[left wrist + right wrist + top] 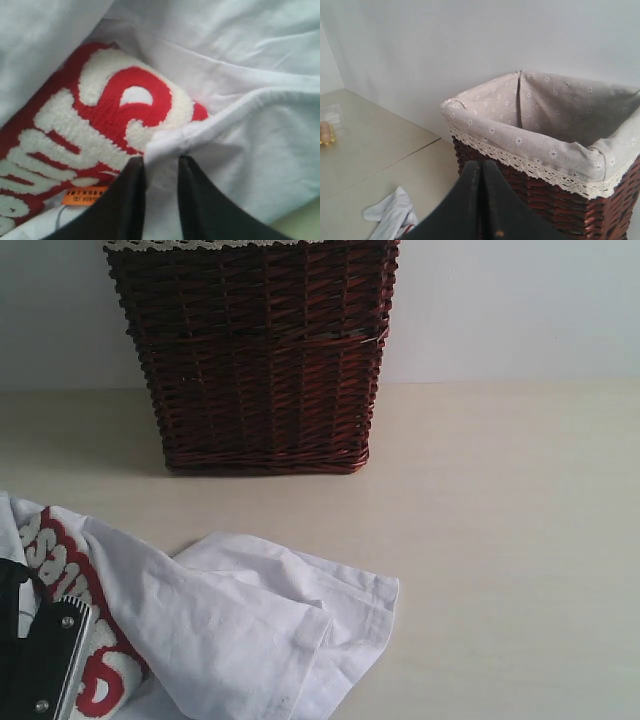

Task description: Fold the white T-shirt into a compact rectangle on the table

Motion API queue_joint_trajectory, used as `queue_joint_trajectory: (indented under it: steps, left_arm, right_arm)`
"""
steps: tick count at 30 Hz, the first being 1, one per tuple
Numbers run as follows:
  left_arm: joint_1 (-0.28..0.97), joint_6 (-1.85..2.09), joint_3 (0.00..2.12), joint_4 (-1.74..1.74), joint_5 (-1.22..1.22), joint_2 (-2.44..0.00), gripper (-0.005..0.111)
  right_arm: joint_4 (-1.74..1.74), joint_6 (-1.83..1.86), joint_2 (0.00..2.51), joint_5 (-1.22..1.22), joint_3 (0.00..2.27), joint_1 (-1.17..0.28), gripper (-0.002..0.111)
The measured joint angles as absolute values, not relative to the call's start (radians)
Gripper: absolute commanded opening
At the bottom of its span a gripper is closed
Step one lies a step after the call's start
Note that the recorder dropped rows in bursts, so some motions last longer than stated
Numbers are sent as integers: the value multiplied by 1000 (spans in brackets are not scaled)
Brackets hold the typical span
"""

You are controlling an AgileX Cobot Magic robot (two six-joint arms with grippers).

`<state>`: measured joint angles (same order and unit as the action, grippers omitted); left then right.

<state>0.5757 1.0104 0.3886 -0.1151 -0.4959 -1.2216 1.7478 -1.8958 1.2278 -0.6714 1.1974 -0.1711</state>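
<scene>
The white T-shirt (pixel 240 630) lies crumpled on the table (pixel 500 540) at the front left, one sleeve spread toward the middle. Its red band with fuzzy white lettering (pixel 100 120) faces up, and the orange collar tag (pixel 85 195) sits beside it. My left gripper (pixel 161 162) is closing on a raised ridge of white cloth next to the lettering; the fabric puckers between the two dark fingers. Only its black and metal housing (pixel 45 660) shows in the exterior view. My right gripper (pixel 482 167) is shut and empty, held high beside the basket, far from the shirt (pixel 390 215).
A dark wicker basket (pixel 260 360) with a grey floral, lace-trimmed liner (pixel 560 120) stands at the back of the table, just behind the shirt. A small tan object in clear wrapping (pixel 325 134) lies far off near a table edge. A pale wall runs behind.
</scene>
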Motion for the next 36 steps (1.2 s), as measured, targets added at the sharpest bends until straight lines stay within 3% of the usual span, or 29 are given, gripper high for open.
queue_joint_trajectory:
  steps: [5, 14, 19, 26, 29, 36]
  left_arm:
    - [576, 1017, 388, -122, -537, -1222, 3]
    - [576, 1004, 404, -163, -862, -1190, 3]
    - [576, 827, 437, -299, -1137, -1173, 3]
    - [576, 601, 447, -417, -1204, -1172, 3]
    - [576, 454, 447, -464, -1210, -1172, 17]
    - [576, 335, 477, -503, -1171, -1113, 79]
  right_arm:
    - [1748, -1896, 1228, -680, 1197, -171, 0]
    - [1748, -1898, 1228, -680, 1197, -171, 0]
    - [1748, -1898, 1228, -680, 1197, -171, 0]
    - [1748, -1906, 1228, -704, 1197, -171, 0]
    - [1748, -1910, 1228, -706, 1197, -171, 0]
    - [1748, -1912, 1228, -708, 1197, -171, 0]
